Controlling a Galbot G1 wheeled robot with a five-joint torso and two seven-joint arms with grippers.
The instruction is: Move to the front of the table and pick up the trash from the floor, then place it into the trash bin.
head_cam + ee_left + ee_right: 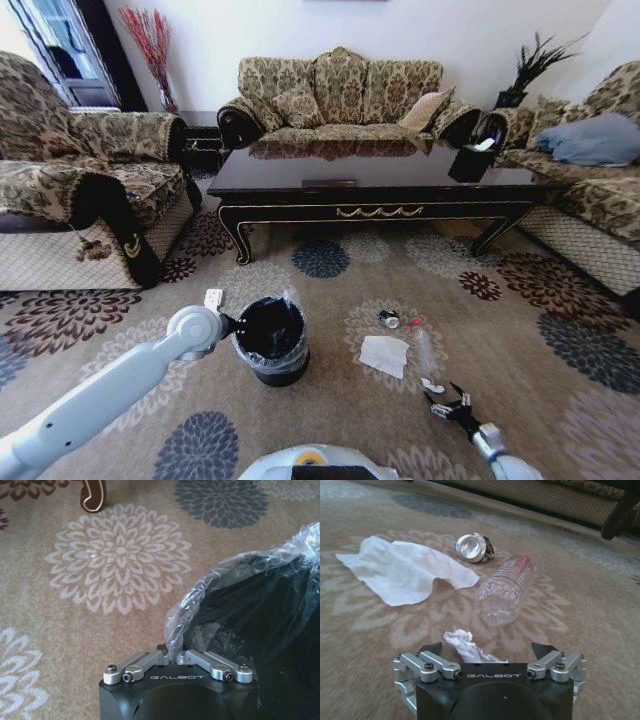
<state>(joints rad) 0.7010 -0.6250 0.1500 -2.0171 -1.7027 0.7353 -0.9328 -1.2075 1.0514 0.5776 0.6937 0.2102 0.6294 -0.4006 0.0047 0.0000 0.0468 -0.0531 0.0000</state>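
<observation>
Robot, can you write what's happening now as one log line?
right gripper: open, low over paper scrap | left gripper: shut on bin liner | bottle, can, napkin: on floor

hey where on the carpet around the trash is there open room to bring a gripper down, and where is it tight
Bare carpet lies open between the trash bin, which the left gripper holds by its bag, and the napkin. Crowded: the can, bottle and small paper wad cluster before the open right gripper.

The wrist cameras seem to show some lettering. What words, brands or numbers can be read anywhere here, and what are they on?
"GALBOT": on the black body of the left gripper.
"GALBOT": on the black body of the right gripper.
The can and the bottle show no lettering that can be read.
</observation>
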